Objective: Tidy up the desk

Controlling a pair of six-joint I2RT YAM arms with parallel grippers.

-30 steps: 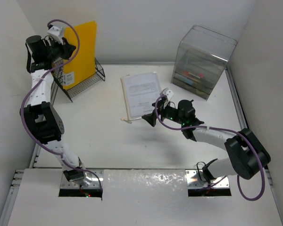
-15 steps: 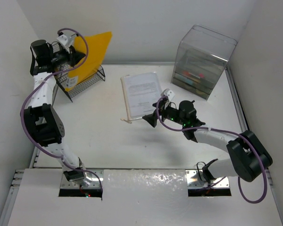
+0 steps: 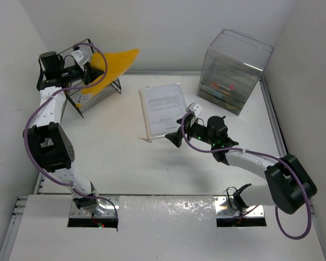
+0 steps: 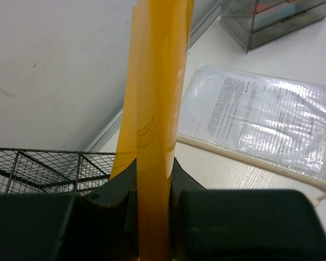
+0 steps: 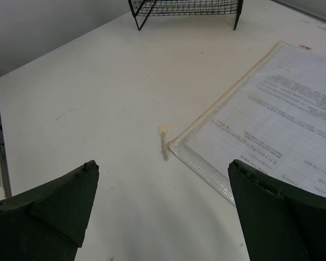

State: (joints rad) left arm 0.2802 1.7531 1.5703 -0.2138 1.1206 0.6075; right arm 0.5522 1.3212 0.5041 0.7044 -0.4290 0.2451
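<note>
- Left gripper (image 3: 88, 75): raised at the far left, jaws nearly closed and pinching the left edge of a yellow folder (image 3: 117, 62). In the left wrist view the two fingers (image 4: 115, 202) press flat against the sheet from either side.
- Yellow folder: tilted, its free end leaning to the right above the black wire rack (image 3: 100, 93).
- Black wire rack: stands in the far left corner of the desk (image 3: 119, 152).
- Desk: white tabletop with silver rails, spanning the whole scene beneath both arms.
- Clear document sleeve (image 3: 163, 106): lies flat at the centre of the desk, with a small pale tab (image 5: 163, 140) at its near left corner.
- Right gripper (image 3: 179, 129): low, just right of the sleeve's near end, jaws spread fully and holding nothing.
- Clear drawer box (image 3: 233, 70): far right corner.
</note>
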